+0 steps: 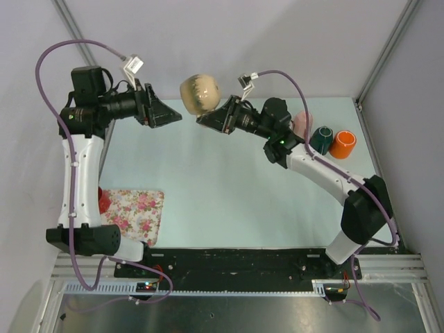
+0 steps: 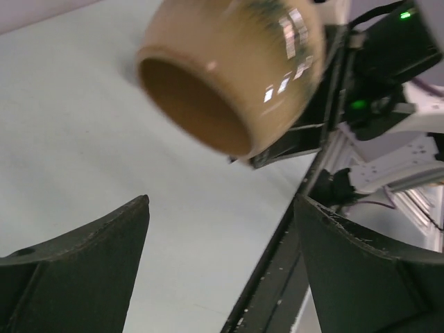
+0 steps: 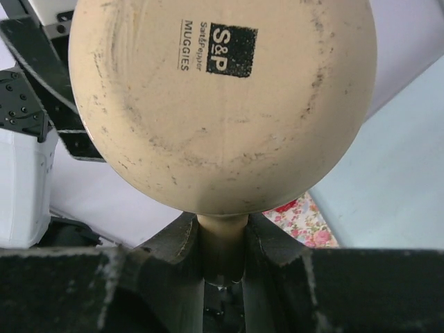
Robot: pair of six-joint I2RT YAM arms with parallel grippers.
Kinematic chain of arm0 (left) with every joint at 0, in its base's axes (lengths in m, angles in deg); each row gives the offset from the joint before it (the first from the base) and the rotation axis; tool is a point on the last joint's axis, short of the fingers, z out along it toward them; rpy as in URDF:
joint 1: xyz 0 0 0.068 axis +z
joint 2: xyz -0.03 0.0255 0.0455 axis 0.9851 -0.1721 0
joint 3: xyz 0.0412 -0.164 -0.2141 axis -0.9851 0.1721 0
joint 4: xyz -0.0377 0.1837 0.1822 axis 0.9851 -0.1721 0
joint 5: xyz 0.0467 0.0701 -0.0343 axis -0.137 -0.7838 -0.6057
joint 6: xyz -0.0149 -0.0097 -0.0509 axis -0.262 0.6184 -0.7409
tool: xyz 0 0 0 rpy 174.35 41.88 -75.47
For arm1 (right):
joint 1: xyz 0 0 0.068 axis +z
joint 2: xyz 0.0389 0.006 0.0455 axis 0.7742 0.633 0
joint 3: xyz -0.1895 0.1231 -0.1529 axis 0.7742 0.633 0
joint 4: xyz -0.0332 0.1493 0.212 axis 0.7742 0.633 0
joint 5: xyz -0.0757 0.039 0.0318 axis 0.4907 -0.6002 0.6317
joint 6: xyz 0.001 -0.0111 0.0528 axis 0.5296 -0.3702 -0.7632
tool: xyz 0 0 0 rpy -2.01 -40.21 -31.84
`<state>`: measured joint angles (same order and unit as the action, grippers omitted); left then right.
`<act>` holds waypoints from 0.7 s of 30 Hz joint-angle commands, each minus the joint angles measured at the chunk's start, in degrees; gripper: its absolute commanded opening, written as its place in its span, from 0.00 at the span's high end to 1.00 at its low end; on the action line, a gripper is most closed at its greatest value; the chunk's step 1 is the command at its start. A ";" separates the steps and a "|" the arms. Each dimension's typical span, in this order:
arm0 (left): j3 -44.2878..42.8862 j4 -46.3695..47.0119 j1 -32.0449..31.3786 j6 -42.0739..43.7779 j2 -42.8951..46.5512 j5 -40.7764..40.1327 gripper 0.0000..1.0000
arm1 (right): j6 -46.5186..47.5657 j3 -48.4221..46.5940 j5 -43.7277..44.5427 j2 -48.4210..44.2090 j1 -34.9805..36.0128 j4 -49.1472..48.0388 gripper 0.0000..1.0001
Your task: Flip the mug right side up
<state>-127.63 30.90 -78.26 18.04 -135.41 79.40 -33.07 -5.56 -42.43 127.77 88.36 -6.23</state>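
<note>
Starting at the near edge of the bench [image 1: 229,201], a floral cloth [image 1: 135,211] lies at the left, beside the left arm's lower link. A red object [image 1: 104,201] is partly hidden behind that arm.

Further in, the mug [image 1: 200,94] is held clear of the bench surface, between the two wrists. The right fingers [image 3: 177,246] are closed onto the handle [image 3: 222,250], one finger on each side of it, and carry the mug alone. The mug is tilted onto its side: its printed base faces the right wrist camera, and its open mouth points toward the left arm.

The left fingers [image 2: 83,263] stand wide apart and hold nothing. They sit near the mug mouth without touching it.

At the far right of the bench, past the right arm, a dark green cup [image 1: 320,139] and an orange cup [image 1: 342,143] rest side by side. A pink object [image 1: 302,121] is partly hidden behind the right wrist.
</note>
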 commanded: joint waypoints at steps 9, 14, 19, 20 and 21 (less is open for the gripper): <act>-3.44 10.23 -4.58 -14.73 -2.87 5.52 0.21 | -6.01 -7.84 -3.38 4.35 4.48 -11.43 1.00; -2.90 14.27 -5.09 -19.84 -4.27 3.50 0.32 | -9.63 -9.00 -5.80 7.40 5.67 -14.74 1.00; -0.23 18.43 -5.16 -24.76 -4.54 3.12 0.92 | -11.28 -10.30 -7.74 11.23 6.06 -13.73 1.00; 0.51 18.66 -5.08 -24.88 -4.32 2.57 0.96 | -10.84 -10.33 -8.10 11.72 6.06 -12.05 0.96; 1.58 18.77 -4.94 -24.85 -3.87 2.02 0.98 | -9.25 -10.35 -8.07 11.92 6.01 -10.07 0.81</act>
<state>-128.07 44.10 -82.79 -3.60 -139.78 87.71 -45.71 -11.96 -47.90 139.00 92.47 -15.28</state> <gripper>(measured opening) 0.169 0.266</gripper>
